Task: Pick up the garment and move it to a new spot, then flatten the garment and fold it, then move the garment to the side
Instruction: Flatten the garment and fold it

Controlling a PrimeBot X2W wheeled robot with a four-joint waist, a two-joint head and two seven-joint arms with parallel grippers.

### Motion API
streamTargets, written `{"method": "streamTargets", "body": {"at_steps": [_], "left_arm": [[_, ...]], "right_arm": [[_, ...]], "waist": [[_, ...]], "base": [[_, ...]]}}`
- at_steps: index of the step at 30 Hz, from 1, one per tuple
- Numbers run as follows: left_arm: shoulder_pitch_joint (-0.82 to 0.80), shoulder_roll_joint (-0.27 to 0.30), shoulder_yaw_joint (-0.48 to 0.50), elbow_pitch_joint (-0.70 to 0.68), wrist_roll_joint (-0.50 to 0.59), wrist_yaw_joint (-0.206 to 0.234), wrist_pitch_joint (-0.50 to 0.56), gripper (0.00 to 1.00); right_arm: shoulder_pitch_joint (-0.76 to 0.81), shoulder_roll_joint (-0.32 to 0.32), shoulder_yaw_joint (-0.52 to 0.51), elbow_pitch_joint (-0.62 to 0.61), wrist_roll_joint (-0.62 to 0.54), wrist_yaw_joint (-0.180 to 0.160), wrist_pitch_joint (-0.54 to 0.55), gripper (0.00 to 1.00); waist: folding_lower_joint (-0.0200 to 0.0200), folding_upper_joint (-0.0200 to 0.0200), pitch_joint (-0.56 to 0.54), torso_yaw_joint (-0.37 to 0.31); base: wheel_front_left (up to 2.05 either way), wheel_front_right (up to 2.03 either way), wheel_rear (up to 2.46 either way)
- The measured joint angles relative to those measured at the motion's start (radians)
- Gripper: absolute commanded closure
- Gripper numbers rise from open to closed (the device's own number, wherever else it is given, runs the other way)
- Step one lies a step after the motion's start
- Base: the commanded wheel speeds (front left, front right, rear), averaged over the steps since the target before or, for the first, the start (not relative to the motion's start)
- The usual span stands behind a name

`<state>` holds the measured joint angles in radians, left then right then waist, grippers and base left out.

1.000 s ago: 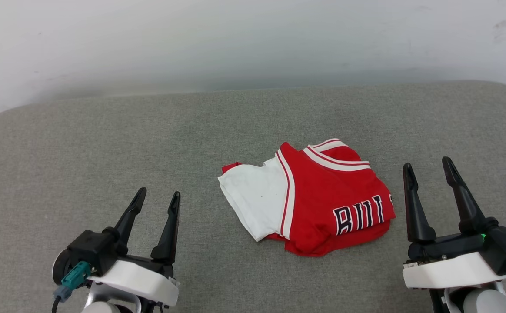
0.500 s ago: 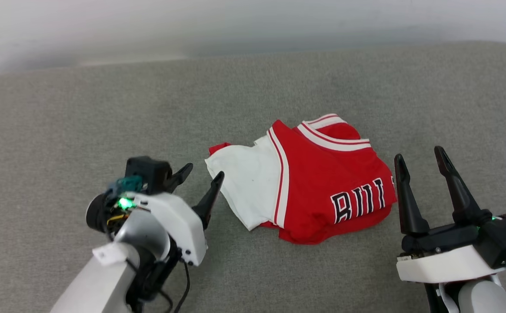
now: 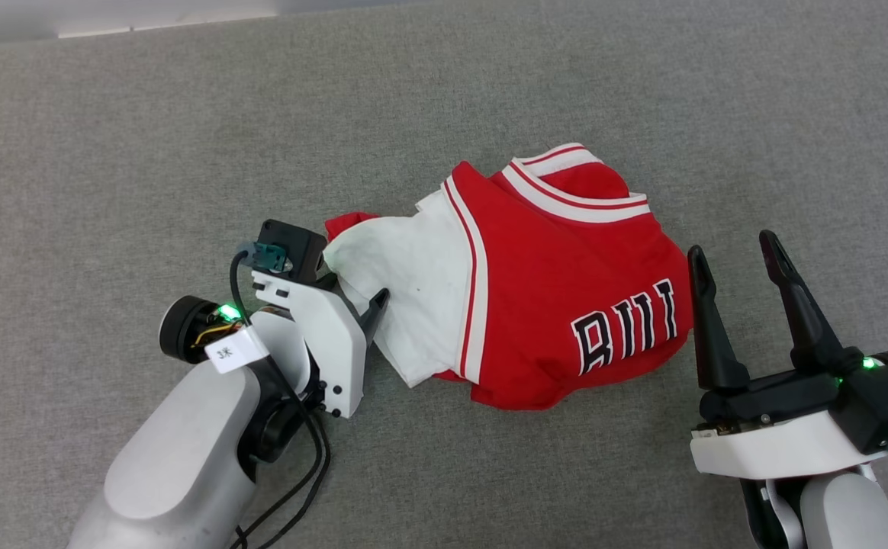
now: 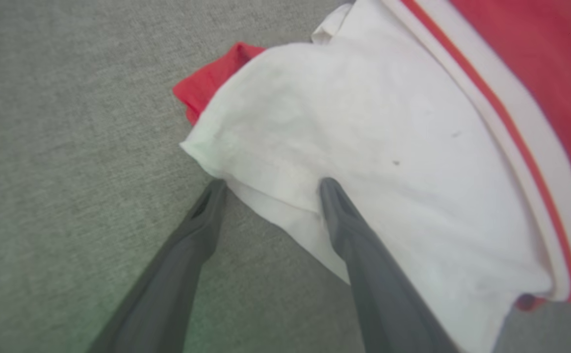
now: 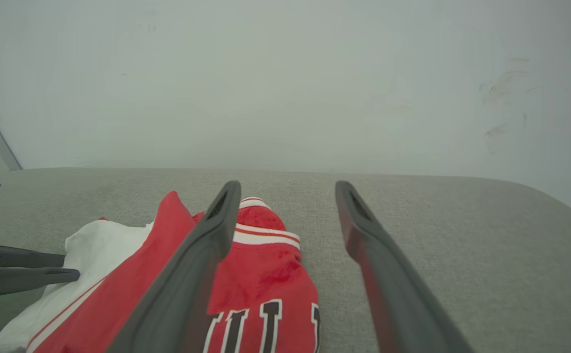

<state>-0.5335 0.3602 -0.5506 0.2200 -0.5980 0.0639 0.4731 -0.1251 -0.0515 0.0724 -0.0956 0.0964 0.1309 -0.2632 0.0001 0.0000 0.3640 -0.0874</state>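
Observation:
The garment [image 3: 566,290] lies crumpled on the grey padded surface [image 3: 146,137]: red body, white sleeve toward the left, striped trim, black "BULL" letters showing. My left gripper [image 3: 356,284] is open at the white sleeve's left edge. In the left wrist view the left gripper [image 4: 272,182] straddles that edge of the garment [image 4: 364,122], one finger on the cloth and the other on the grey surface beside it. My right gripper [image 3: 730,245] stands open just right of the garment, holding nothing. In the right wrist view the right gripper [image 5: 286,185] points past the garment [image 5: 266,279].
The grey surface [image 5: 462,245] extends widely around the garment, with rounded far corners. A pale wall [image 5: 285,73] rises directly behind its far edge. The left arm's dark fingers [image 5: 20,274] reach in from the left of the right wrist view.
The head camera has tilted down. My left arm has swung in from the lower left to the white sleeve's edge. The right gripper has stayed beside the garment, open.

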Motion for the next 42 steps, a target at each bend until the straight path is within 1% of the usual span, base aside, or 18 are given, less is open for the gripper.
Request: {"method": "streamTargets", "body": {"at_steps": [2, 3, 4, 5, 8, 11, 16, 19, 21, 27, 30, 31, 33, 36, 37, 38, 42], "left_arm": [[-0.012, 0.001, -0.012, 0.015, 0.005, -0.005, 0.013, 0.00], [-0.017, 0.002, -0.017, 0.021, 0.006, -0.009, 0.022, 0.22], [-0.022, 0.001, -0.021, 0.028, 0.004, -0.011, 0.035, 0.69], [-0.026, 0.001, -0.025, 0.033, 0.002, -0.016, 0.044, 1.00], [-0.027, 0.000, -0.037, 0.042, -0.001, -0.025, 0.052, 1.00], [-0.022, -0.004, -0.044, 0.051, 0.005, -0.020, 0.038, 1.00], [0.015, -0.005, -0.031, 0.052, 0.007, -0.001, -0.021, 1.00], [0.038, 0.003, -0.004, 0.035, 0.007, 0.018, -0.082, 1.00], [0.052, 0.016, 0.018, 0.020, 0.005, 0.030, -0.112, 1.00], [0.124, 0.075, 0.121, -0.023, -0.024, 0.087, -0.202, 1.00], [0.178, 0.108, 0.159, -0.020, -0.040, 0.111, -0.217, 1.00], [0.216, 0.118, 0.185, -0.017, -0.057, 0.125, -0.232, 1.00], [0.250, 0.131, 0.199, -0.009, -0.066, 0.130, -0.245, 1.00], [0.294, 0.133, 0.212, 0.013, -0.083, 0.139, -0.257, 1.00], [0.306, 0.135, 0.210, 0.021, -0.082, 0.140, -0.258, 0.69], [0.313, 0.137, 0.207, 0.027, -0.075, 0.140, -0.267, 0.00], [0.322, 0.123, 0.213, 0.021, -0.066, 0.142, -0.339, 0.00]], "right_arm": [[-0.003, 0.000, -0.001, 0.001, 0.001, 0.000, 0.000, 0.00], [-0.005, 0.000, -0.001, 0.001, 0.001, 0.000, 0.000, 0.00], [-0.007, 0.000, -0.001, 0.001, 0.002, 0.000, 0.000, 0.00], [-0.008, 0.000, -0.002, 0.002, 0.002, 0.000, 0.000, 0.00], [-0.010, 0.000, -0.002, 0.005, 0.002, 0.000, 0.000, 0.00], [-0.011, 0.000, 0.000, 0.010, 0.002, 0.000, 0.000, 0.00], [-0.009, 0.000, -0.003, 0.023, -0.004, 0.000, 0.000, 0.00], [-0.003, 0.000, -0.004, 0.031, -0.007, 0.000, 0.000, 0.00], [0.006, 0.000, -0.004, 0.035, -0.008, 0.000, 0.000, 0.00], [0.027, 0.000, -0.010, 0.042, -0.008, 0.000, 0.000, 0.00], [0.029, 0.000, -0.007, 0.047, -0.008, 0.000, 0.000, 0.00], [0.030, 0.000, -0.005, 0.048, -0.007, 0.000, 0.000, 0.00], [0.030, 0.000, -0.006, 0.050, -0.006, 0.000, 0.000, 0.00], [0.032, 0.000, -0.004, 0.054, -0.007, 0.000, 0.000, 0.00], [0.032, 0.000, -0.005, 0.056, -0.007, 0.000, 0.000, 0.00], [0.032, 0.000, -0.004, 0.057, -0.007, 0.000, 0.000, 0.00], [0.039, 0.000, -0.005, 0.061, -0.007, 0.000, 0.000, 0.00]], "waist": [[0.0000, 0.0000, 0.009, -0.003], [0.0000, 0.0001, 0.012, -0.003], [0.0000, 0.0000, 0.013, -0.002], [0.0000, 0.0000, 0.013, -0.001], [0.0000, 0.0000, 0.010, 0.003], [0.0000, 0.0000, -0.001, 0.010], [0.0000, 0.0000, -0.036, 0.029], [0.0000, 0.0000, -0.064, 0.043], [0.0000, 0.0000, -0.085, 0.054], [-0.0001, 0.0000, -0.135, 0.094], [0.0000, 0.0000, -0.152, 0.110], [-0.0001, 0.0000, -0.158, 0.117], [0.0000, 0.0000, -0.163, 0.121], [-0.0001, 0.0000, -0.168, 0.123], [0.0000, 0.0000, -0.170, 0.123], [-0.0001, 0.0000, -0.172, 0.123], [-0.0001, 0.0000, -0.186, 0.124]], "base": [[0.00, 0.00, 0.00], [0.00, 0.00, 0.00], [0.00, 0.00, 0.00], [0.00, 0.00, 0.00], [0.00, 0.00, 0.00], [0.00, 0.00, 0.00], [0.00, 0.00, 0.00], [0.00, 0.00, 0.00], [0.00, 0.00, 0.00], [0.00, 0.00, 0.00], [0.00, 0.00, 0.00], [0.00, 0.00, 0.00], [0.00, 0.00, 0.00], [0.00, 0.00, 0.00], [0.00, 0.00, 0.00], [0.00, 0.00, 0.00], [0.00, 0.00, 0.00]]}}
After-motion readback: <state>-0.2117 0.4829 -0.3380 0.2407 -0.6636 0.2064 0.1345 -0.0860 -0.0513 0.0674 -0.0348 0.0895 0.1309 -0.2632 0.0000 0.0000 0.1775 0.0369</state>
